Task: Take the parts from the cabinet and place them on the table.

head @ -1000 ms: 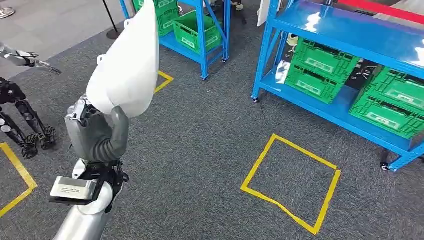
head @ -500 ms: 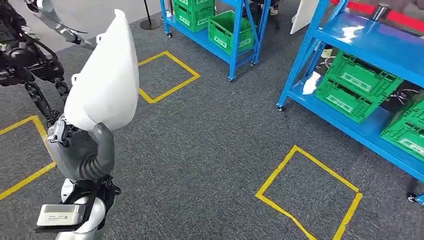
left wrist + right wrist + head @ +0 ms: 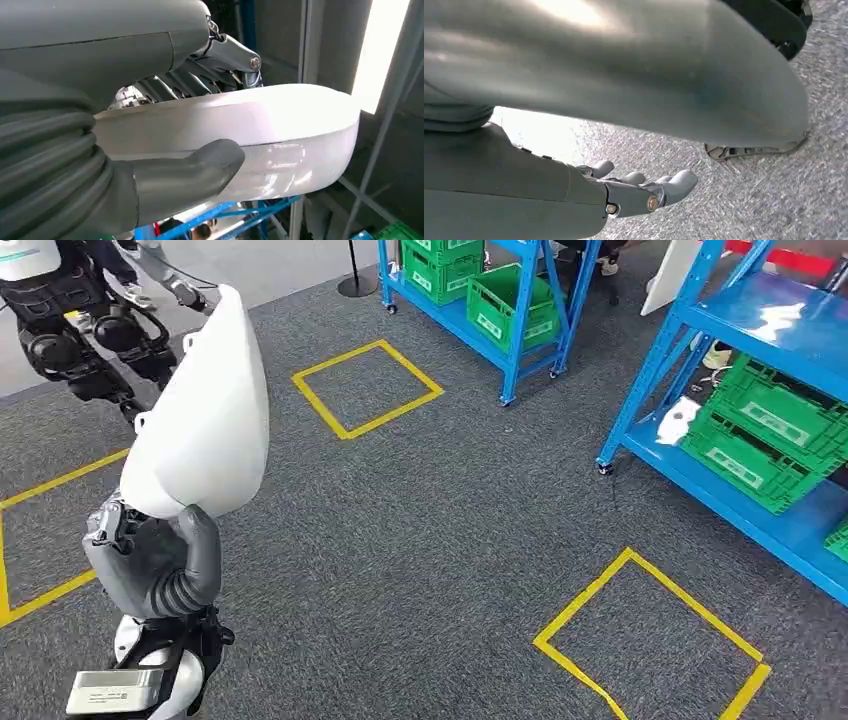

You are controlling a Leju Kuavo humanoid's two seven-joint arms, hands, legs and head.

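I see a grey carpeted floor [image 3: 420,530] marked with yellow tape squares, one [image 3: 655,640] at the lower right and another [image 3: 367,388] further ahead near the shelving. A blue shelving unit [image 3: 700,370] stands at the right, holding green crates [image 3: 765,435] on its lower shelf, with a small white item [image 3: 680,420] lying at the shelf's near end beside them. A second blue rack [image 3: 500,310] stands further back, with more green crates [image 3: 510,305] on its low shelf. At the upper left, another dark-bodied robot [image 3: 75,330] stands on the carpet's edge. The task's part, a large white curved shell [image 3: 200,430], is held upright above my left hand [image 3: 155,560], well clear of the floor and apart from both racks. In the left wrist view the left hand [image 3: 165,165] grips the white curved shell [image 3: 280,135], the thick grey thumb [image 3: 200,167] pressed against one face and the darker fingers [image 3: 175,87] lying along the opposite side. In the right wrist view the right hand [image 3: 639,192] hangs over the carpet, holding nothing, its fingers [image 3: 679,182] loosely extended and slightly apart. A small label plate [image 3: 110,692] sits on the left forearm near the frame's lower edge.
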